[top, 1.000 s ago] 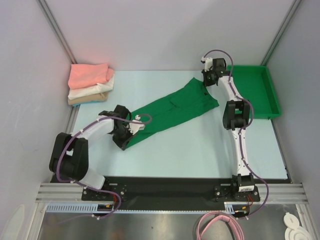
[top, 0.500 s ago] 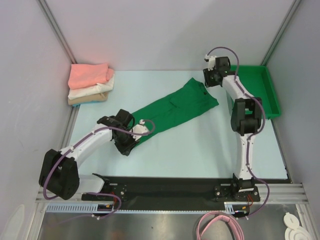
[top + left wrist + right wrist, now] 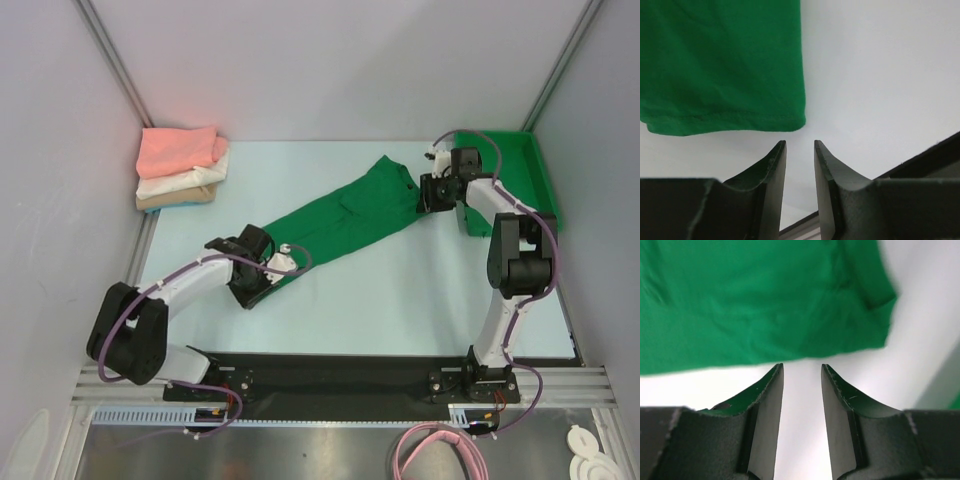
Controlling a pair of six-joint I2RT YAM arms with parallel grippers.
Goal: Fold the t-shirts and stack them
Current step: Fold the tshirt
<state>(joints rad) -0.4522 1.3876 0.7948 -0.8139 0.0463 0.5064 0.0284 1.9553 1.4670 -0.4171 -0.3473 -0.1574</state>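
Left pincer (image 3: 800, 145), right pincer (image 3: 801, 368) newly ajar

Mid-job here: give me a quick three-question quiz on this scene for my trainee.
1. True or false: the left fingers are shut on the green t-shirt.
2. Which shirt tops the folded stack? A white, B salmon pink, C tan.
3. Fill in: the green bin sits at the far ___ corner of the table.
Key: 1 false, they stand open and empty, short of the hem; 2 B; 3 right.
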